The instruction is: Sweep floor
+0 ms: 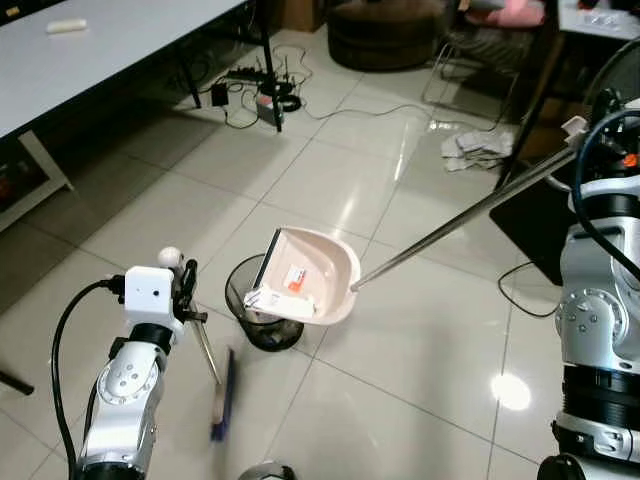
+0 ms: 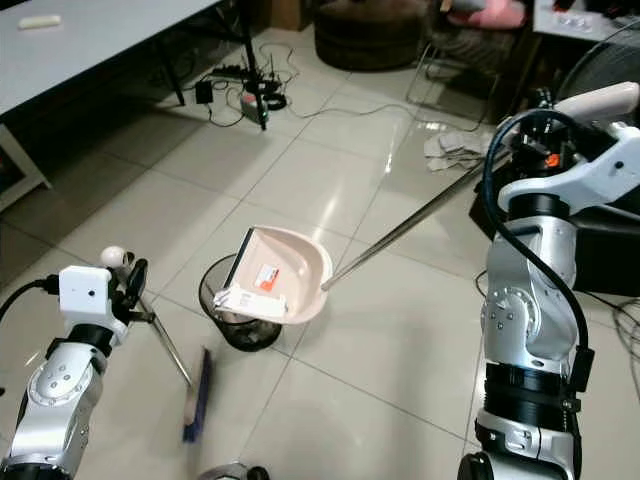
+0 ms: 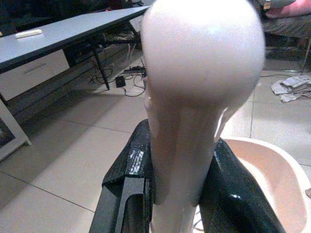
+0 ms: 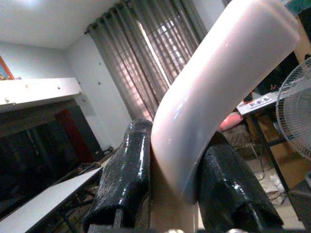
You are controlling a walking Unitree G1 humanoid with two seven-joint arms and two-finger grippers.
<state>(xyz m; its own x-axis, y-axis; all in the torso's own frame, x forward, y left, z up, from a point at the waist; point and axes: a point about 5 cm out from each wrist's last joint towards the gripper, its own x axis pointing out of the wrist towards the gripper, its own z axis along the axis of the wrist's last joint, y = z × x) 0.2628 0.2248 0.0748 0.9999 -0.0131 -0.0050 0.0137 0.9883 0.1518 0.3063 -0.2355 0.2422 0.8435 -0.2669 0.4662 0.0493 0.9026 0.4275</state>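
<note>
Left pincer (image 3: pixel 177 194) clamps broom handle (image 3: pixel 194 97), blurred.

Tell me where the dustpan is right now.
The dustpan is tilted over the black wire bin, mid-floor in the head views, between both arms.

A lived-in workroom or home office: glossy floor tiles (image 1: pixel 400 390), a long white desk (image 1: pixel 110 45) far left with tangled cables (image 1: pixel 255 90) beneath, grey curtains (image 4: pixel 146 63), and a standing fan (image 4: pixel 294 121) far right.

Glossy floor tiles (image 1: pixel 420 330) mirror light (bright glare), under a smooth plastic dustpan (image 1: pixel 318 268) on a shiny metal pole (image 1: pixel 460 222).
</note>
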